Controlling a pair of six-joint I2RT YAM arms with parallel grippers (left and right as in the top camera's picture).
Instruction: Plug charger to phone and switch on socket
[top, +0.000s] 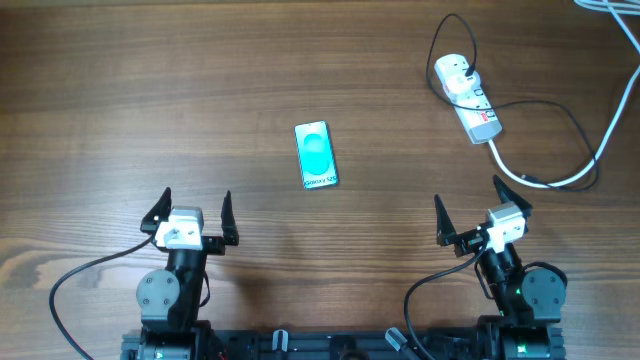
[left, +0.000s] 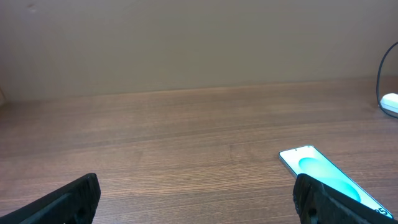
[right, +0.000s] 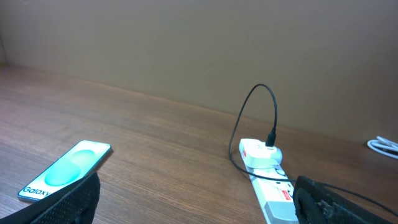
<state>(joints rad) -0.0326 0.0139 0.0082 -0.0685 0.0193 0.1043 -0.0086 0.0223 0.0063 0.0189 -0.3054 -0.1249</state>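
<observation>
The phone lies flat at the table's middle, cyan screen up, "Galaxy" lettering at its near end; it also shows in the left wrist view and the right wrist view. The white power strip lies at the back right, with a white plug adapter seated in its far end. The thin black charger cable loops from the adapter across the right side, its end connector lying loose on the table. My left gripper and right gripper are open and empty near the front edge.
The strip's thick white cord curves off toward the back right corner, where a second white cord shows. A plain wall stands behind the table's far edge.
</observation>
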